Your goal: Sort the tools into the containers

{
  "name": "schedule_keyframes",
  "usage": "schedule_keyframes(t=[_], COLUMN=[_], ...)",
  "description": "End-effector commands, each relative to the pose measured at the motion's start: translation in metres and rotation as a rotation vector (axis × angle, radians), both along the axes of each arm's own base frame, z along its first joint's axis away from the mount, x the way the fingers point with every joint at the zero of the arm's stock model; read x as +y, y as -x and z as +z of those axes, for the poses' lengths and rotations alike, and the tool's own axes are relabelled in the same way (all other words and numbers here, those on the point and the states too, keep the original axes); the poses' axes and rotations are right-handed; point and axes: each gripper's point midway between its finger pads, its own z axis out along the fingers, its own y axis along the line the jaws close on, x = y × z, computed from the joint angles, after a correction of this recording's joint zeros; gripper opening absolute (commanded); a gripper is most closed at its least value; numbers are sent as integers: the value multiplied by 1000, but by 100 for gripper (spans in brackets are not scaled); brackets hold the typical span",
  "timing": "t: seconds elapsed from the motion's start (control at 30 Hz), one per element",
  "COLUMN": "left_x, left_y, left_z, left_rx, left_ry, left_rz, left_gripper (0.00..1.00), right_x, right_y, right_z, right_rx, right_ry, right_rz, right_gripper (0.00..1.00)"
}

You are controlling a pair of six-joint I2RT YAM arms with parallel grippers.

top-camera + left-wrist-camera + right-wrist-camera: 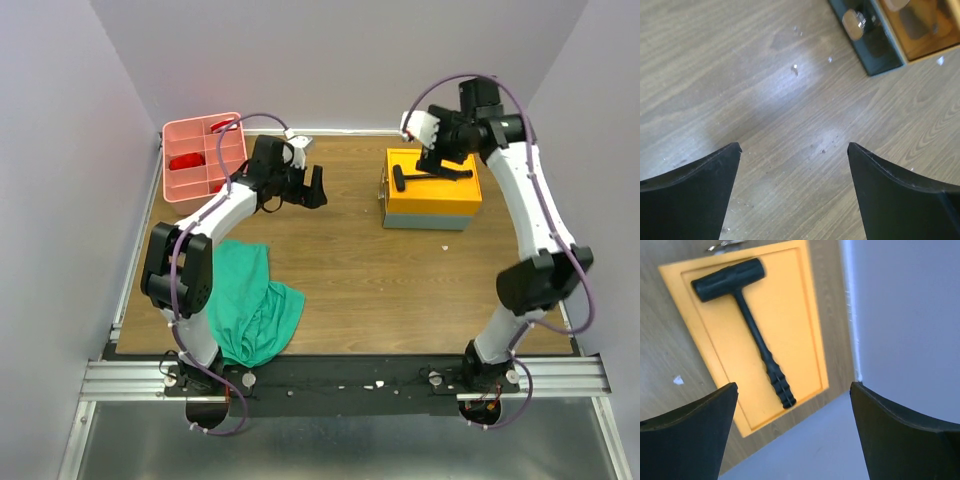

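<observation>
Our right pincer (792, 389) gapes empty over the black hammer (752, 332), flat on the toolbox (795, 305), head toward the counter's (360, 270) middle, handle toward its right edge. Our left pincer (794, 147) gapes too.

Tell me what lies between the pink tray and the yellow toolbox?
In the top view, only the left gripper, jaws open, hangs over bare table between pink tray and toolbox; no tool.

Black hammer (752, 330) on yellow-topped toolbox (792, 315); pink tray (195, 123); green cloth (250, 300); brown wood-grain table (380, 280).
</observation>
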Motion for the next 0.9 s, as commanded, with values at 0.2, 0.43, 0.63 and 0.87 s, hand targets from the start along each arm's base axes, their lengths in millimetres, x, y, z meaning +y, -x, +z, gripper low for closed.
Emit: schedule_keyframes(t=[0.2, 0.43, 0.63, 0.87], left_x=[21, 67, 93, 96], left_y=[-19, -33, -44, -61], left_z=[109, 132, 159, 187], left_rx=[-248, -314, -393, -449], left_ry=[-11, -166, -258, -319], left_rz=[106, 316, 412, 413], left_gripper=[99, 99, 99, 99], right_x=[0, -40, -43, -32], right_y=[53, 94, 123, 149], right_z=[34, -1, -4, -15], right_rx=[-108, -182, -207, -191], right_ry=[-762, -753, -758, -850], right_rz=[-741, -973, -924, -854], right_gripper=[100, 100, 100, 100])
